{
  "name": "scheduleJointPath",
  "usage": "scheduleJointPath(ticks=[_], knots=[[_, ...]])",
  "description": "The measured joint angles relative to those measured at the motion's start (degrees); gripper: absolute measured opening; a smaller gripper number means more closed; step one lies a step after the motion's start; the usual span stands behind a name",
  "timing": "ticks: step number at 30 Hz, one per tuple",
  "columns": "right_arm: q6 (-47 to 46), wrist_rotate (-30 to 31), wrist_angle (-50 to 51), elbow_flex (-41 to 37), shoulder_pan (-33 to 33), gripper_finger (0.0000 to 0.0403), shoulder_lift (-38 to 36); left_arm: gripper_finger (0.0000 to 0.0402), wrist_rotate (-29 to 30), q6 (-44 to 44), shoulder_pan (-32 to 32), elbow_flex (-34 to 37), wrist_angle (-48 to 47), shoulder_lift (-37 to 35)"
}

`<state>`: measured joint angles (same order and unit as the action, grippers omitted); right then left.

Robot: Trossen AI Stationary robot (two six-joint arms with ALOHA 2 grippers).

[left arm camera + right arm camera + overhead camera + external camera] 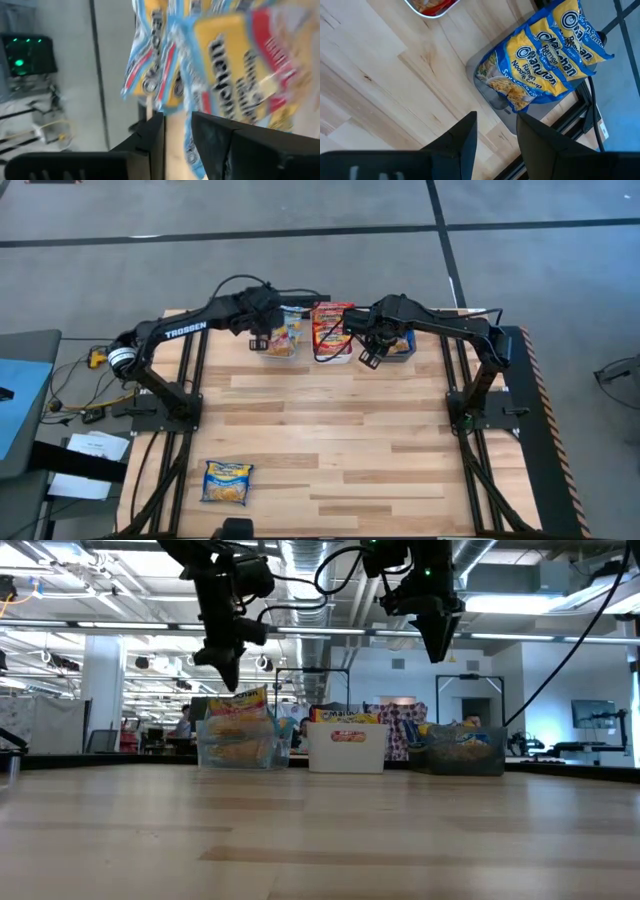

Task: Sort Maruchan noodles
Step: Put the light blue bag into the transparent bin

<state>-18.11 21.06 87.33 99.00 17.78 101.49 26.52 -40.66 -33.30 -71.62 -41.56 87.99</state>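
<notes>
Poised over the far-edge bins: left gripper [262,340] above the clear bin [280,350], fingers parted a little, nothing held, packets [220,65] just beneath, seemingly mid-reach. Right gripper [368,358] parked near the grey bin [492,95], fingers apart and empty. Blue-trimmed packets [547,60] stacked in grey, red-trimmed in the white bin [345,357]. One lone packet [227,482] unsorted near the front edge.

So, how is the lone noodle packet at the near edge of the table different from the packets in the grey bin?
The lone packet lies flat on the bare table, near its front edge; the grey-bin packets are stacked overlapping inside the grey bin at the far edge. The lone packet has no gripper near it; the right gripper hangs above the grey bin. Both are yellow with blue accents.
</notes>
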Motion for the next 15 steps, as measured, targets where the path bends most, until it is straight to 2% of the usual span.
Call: scheduleJointPath(ticks=[4,7,11,13,15], knots=[[0.1,0.0,0.0,0.0,0.0,0.0159,0.0,0.0091,-5.1,4.1,0.0,-3.0,-0.9,0.0],[0.1,0.0,0.0,0.0,0.0,0.0159,0.0,0.0091,-15.3,8.9,0.0,-5.3,-4.7,0.0],[0.1,0.0,0.0,0.0,0.0,0.0159,0.0,0.0090,-29.4,16.1,0.0,-5.2,-5.2,0.0],[0.1,0.0,0.0,0.0,0.0,0.0159,0.0,0.0090,-31.6,17.9,0.1,-5.1,-5.2,0.8],[0.2,0.0,0.0,0.0,0.0,0.0159,0.0,0.0090,-31.0,18.6,0.3,-5.1,-5.1,2.2]])
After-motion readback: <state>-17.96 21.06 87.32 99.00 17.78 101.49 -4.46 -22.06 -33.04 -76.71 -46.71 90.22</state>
